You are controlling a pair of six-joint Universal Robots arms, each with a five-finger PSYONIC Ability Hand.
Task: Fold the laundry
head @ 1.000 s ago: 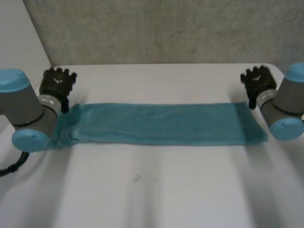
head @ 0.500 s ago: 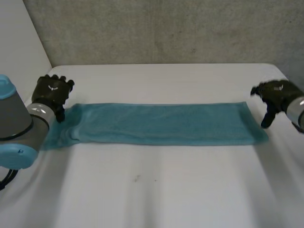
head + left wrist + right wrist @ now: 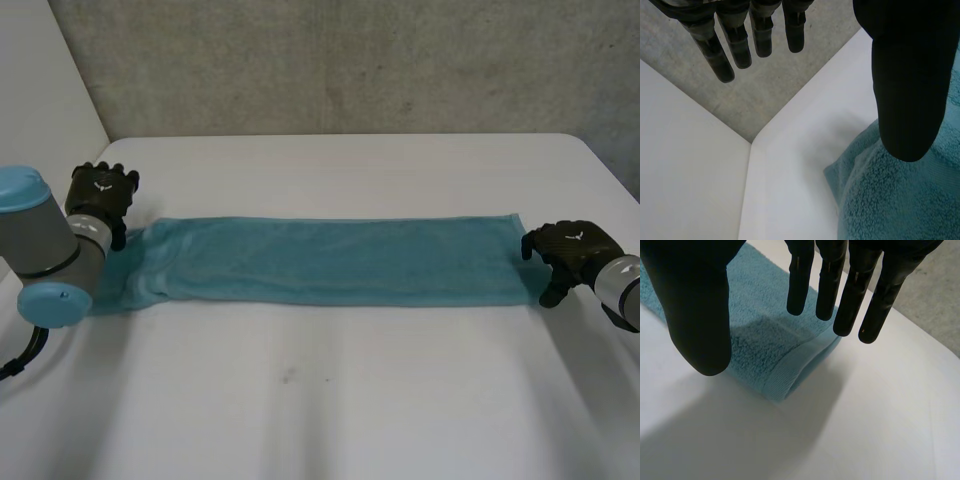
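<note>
A teal towel [image 3: 330, 260], folded into a long strip, lies flat across the white table [image 3: 350, 400]. My left hand [image 3: 100, 192] hovers at the towel's far left corner. In the left wrist view its fingers [image 3: 735, 45] are straight and its thumb [image 3: 905, 75] hangs over the towel corner [image 3: 890, 200], holding nothing. My right hand [image 3: 570, 250] is at the towel's right end, by the near corner. In the right wrist view its thumb [image 3: 695, 300] and straight fingers [image 3: 850, 295] stand apart above the hemmed towel corner [image 3: 775, 355], not gripping it.
A grey wall [image 3: 350, 60] runs behind the table's far edge and a white panel [image 3: 40, 90] stands at the left. My left arm [image 3: 40, 250] covers the towel's near left corner. Bare table lies in front of the towel.
My right hand moved outward and nearer, from beside the towel's far right corner down to its near right corner. My left hand shifted a little left. The towel stayed put.
</note>
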